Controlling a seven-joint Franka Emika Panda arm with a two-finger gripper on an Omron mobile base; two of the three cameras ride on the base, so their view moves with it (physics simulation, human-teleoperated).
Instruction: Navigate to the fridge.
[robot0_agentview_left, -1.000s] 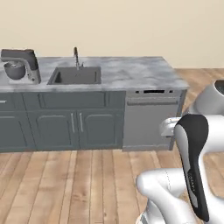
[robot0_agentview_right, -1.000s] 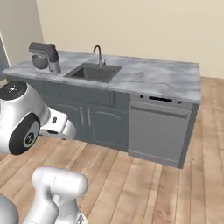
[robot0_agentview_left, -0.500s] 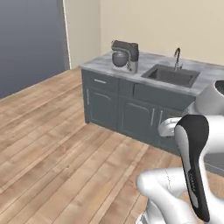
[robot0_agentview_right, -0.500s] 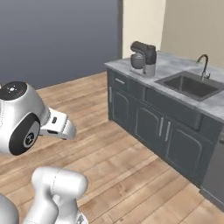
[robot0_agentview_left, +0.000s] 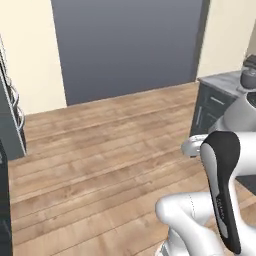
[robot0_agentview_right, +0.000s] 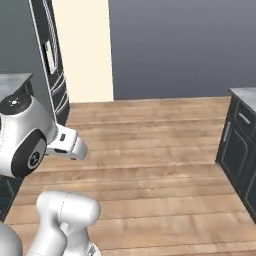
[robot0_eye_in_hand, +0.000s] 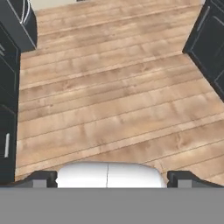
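We are turning toward the fridge (robot0_agentview_right: 52, 60) at far left — best keep swinging until it faces us; gripper (robot0_eye_in_hand: 111, 179) fingers spread, holding nothing.

A wooden plank floor (robot0_agentview_left: 105, 155) carries the fridge (robot0_agentview_right: 52, 60) and dark cabinets (robot0_agentview_right: 240, 150).

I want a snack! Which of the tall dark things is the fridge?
The fridge is the tall one at the left with curved silver handles, beside the cream wall. The cabinet at right is short.
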